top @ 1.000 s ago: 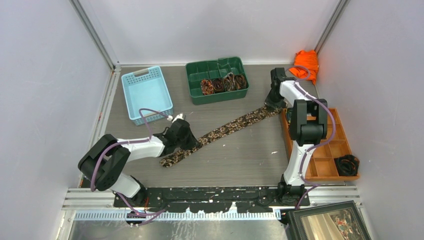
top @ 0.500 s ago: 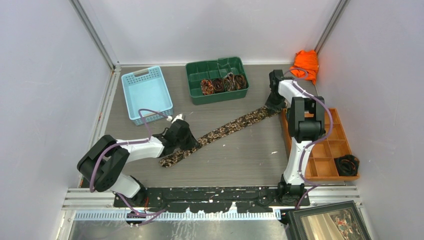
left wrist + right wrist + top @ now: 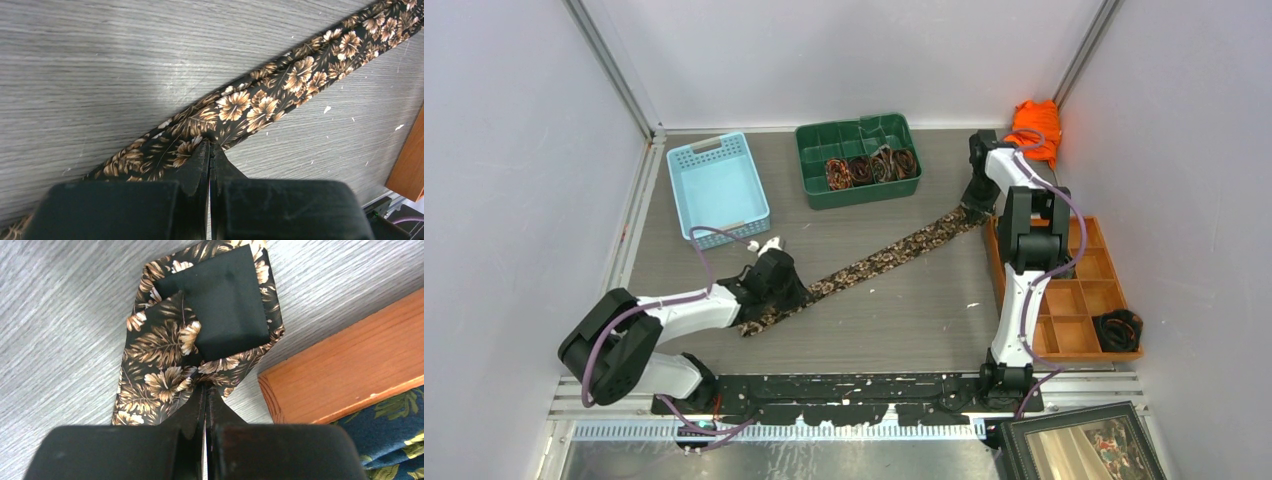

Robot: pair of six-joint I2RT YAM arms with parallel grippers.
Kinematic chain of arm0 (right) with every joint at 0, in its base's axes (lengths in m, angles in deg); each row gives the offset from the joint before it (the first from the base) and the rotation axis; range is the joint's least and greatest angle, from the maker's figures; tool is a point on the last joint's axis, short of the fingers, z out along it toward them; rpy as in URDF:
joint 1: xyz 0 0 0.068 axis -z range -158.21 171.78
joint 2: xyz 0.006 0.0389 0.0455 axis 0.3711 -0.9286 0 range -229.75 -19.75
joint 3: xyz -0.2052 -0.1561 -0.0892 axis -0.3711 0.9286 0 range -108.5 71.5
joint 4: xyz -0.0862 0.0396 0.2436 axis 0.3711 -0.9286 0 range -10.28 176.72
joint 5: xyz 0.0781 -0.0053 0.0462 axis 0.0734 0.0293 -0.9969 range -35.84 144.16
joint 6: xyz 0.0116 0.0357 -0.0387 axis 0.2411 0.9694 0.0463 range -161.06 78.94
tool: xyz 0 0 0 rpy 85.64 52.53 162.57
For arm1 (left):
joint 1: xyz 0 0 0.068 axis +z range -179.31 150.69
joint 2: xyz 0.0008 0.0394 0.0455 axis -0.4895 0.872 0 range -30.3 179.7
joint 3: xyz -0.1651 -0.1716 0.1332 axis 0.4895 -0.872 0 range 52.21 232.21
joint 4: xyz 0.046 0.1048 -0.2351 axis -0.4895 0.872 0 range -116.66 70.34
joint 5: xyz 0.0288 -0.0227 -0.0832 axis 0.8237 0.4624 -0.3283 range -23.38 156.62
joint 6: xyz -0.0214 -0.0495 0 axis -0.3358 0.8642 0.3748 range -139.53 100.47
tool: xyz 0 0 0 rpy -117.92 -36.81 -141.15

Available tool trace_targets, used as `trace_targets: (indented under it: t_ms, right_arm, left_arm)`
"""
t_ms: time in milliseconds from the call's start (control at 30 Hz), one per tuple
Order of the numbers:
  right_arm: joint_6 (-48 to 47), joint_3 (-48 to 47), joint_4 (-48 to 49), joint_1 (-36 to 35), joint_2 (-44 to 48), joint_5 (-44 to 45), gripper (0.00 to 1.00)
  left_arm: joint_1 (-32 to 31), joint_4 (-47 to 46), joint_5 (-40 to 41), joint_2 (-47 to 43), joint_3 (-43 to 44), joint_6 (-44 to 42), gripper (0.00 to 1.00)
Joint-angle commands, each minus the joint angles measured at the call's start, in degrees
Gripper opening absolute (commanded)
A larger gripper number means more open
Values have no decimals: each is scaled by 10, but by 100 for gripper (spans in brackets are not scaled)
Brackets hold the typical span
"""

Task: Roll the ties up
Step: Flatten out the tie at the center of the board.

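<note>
Tie [image 3: 879, 262] lies stretched flat on the worktop [image 3: 904, 320], diagonal from lower left to upper right. The left hand [image 3: 209, 149], closed tight, pinches its lower-left part. The right hand [image 3: 206, 390], likewise closed, pinches its pointed end. Likely the straightening step; next, one end needs curling over to start the roll.

Bright even overhead light, soft shadow on the table [image 3: 75, 125] in the left wrist view, near jaws slightly blurred.
</note>
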Motion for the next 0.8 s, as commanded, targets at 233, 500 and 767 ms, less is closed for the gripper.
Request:
trace_targets:
  t_ms: [233,500,767]
  right_arm:
    - [-2,6,50,9,-7,-13,1]
    - [7,80,138,-53,154,-6,5]
    - [11,171,101,-130,215,-22,7]
  left_arm:
    - [-1,100,34,-3,-22,-24,0]
    - [-1,142,40,-22,35,-36,0]
    - [-1,197,53,-94,66,-38,0]
